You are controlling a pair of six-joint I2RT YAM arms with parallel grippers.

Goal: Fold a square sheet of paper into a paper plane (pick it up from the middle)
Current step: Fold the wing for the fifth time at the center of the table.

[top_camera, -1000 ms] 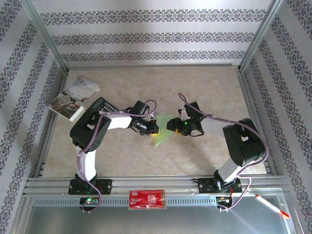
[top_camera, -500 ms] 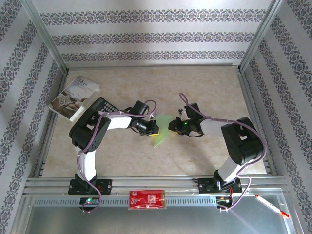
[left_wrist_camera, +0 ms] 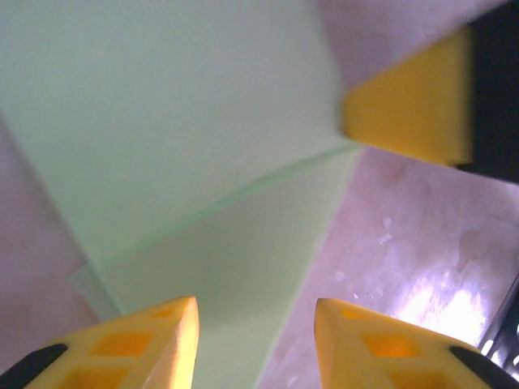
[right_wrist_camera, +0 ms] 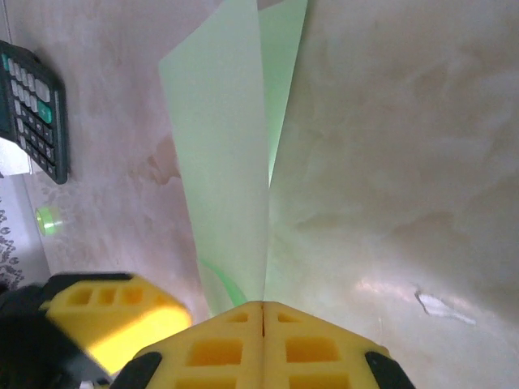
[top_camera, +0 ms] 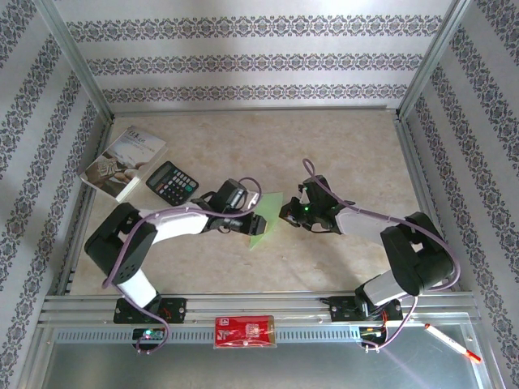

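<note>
While right tool (right_wrist_camera: 263, 306) pinches green sheet (right_wrist_camera: 219, 121) edge | left tool (left_wrist_camera: 255, 314) parted, sheet beneath.

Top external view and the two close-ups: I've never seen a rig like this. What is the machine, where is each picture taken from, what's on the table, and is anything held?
These are two robot arms bolted at the table's near edge, each ending in a yellow-tipped two-finger hand. The wide picture looks down from above and behind them. The close-ups come from a camera on each wrist. On the table lie a light green sheet of paper, partly folded, a black calculator and a printed booklet. A red packet and a pen lie in front of the arms' bases. The right hand is shut, pinching the paper's edge. The left hand is open over the paper, gripping nothing.
</note>
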